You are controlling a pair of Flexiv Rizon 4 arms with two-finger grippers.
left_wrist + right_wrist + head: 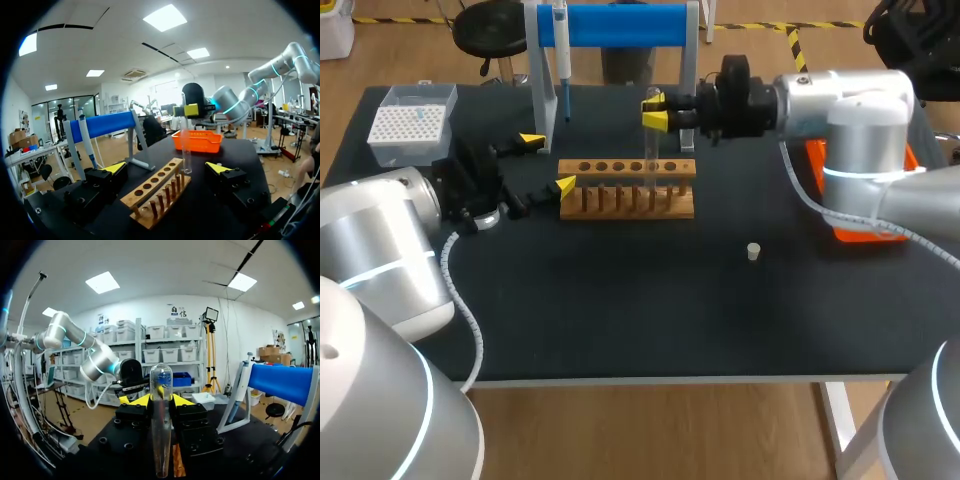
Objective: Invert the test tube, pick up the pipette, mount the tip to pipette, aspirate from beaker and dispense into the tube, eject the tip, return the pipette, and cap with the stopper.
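Head view, toward 12 o'clock of the surface [620, 320]: right jaws pinched from two sides on the clear test tube [651, 160], held upright over the 3 o'clock end of the wooden rack [578, 200]; contact with the rack unclear. Left jaws spread wide and holding nothing, at the rack's 9 o'clock end. Small stopper [753, 251] lying alone at the rack's 4 o'clock. Pipette [561, 60] hanging on the blue stand [620, 25] at 12 o'clock; tip box [412, 122] at 10 o'clock.
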